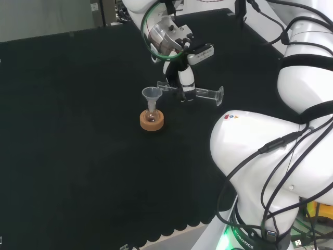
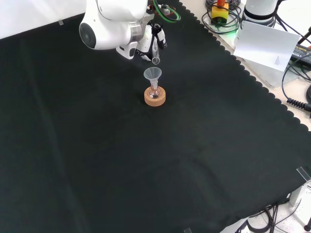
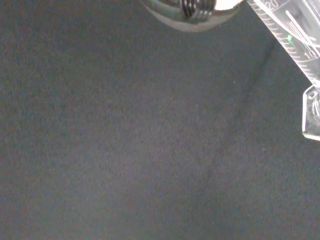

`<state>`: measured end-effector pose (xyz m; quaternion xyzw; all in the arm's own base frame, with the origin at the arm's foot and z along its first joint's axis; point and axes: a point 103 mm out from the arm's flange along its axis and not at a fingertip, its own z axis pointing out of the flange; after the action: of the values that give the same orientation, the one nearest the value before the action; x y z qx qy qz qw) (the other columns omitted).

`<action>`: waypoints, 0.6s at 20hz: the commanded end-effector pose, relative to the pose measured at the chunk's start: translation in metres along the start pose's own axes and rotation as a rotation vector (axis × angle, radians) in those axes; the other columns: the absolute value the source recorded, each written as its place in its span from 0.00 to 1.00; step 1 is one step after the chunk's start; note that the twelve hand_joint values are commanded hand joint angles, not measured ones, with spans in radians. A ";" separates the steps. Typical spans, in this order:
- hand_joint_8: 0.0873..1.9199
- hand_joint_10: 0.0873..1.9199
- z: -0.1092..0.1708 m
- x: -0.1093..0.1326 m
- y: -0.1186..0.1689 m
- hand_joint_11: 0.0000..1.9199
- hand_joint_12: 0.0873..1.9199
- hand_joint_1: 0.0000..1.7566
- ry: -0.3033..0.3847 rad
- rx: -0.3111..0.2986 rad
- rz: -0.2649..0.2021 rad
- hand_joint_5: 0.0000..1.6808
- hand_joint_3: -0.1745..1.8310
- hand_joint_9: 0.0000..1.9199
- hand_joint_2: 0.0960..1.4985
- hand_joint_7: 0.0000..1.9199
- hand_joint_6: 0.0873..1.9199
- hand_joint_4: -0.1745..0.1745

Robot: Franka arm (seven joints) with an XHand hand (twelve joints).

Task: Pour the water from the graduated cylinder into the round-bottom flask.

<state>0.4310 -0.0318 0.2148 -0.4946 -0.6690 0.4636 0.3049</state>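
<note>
My hand is curled round a clear graduated cylinder and holds it tipped almost level above the cloth. The cylinder's mouth hangs just above and beside a clear funnel. The funnel sits in the neck of a small round-bottom flask, which rests on a cork ring. From the front, the hand shows partly behind the arm's big white link, with the funnel, flask and cork ring below it. Close up, the cylinder crosses a corner beside the hand. Whether water is flowing I cannot tell.
Black cloth spreads wide around the flask. The arm's white links stand at the right of the head view. The cloth's scalloped edge, cables and a white sheet lie at the front view's right.
</note>
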 end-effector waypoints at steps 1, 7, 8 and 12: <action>0.47 0.39 -0.002 0.003 0.001 0.63 0.34 0.86 -0.009 0.019 0.009 0.64 0.08 0.63 0.67 0.51 0.36 0.03; 0.47 0.39 -0.005 0.002 0.003 0.63 0.34 0.86 -0.020 0.050 0.039 0.64 0.08 0.63 0.67 0.51 0.36 0.03; 0.47 0.39 -0.006 0.002 0.002 0.63 0.34 0.86 -0.024 0.052 0.042 0.64 0.08 0.63 0.67 0.51 0.36 0.03; 0.47 0.39 -0.008 0.002 0.000 0.63 0.34 0.86 -0.035 0.055 0.056 0.64 0.08 0.63 0.67 0.51 0.36 0.03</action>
<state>0.4370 -0.0268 0.2161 -0.4949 -0.6504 0.4932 0.2980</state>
